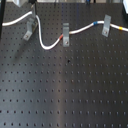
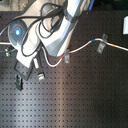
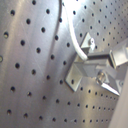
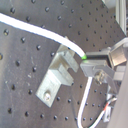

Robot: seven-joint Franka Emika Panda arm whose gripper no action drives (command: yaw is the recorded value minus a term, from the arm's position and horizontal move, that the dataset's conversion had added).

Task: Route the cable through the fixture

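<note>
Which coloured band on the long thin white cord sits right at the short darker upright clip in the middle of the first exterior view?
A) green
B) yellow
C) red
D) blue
C: in the first exterior view the long thin white cord shows a red band right against the short darker upright clip; the blue band and yellow band flank the taller upright grey clip towards the first exterior view's right.

White Panda arm (image 2: 60,30) w/ black cables, blue-lit ring, white gripper (image 2: 20,80), silver fingers (image 4: 95,65).
</note>
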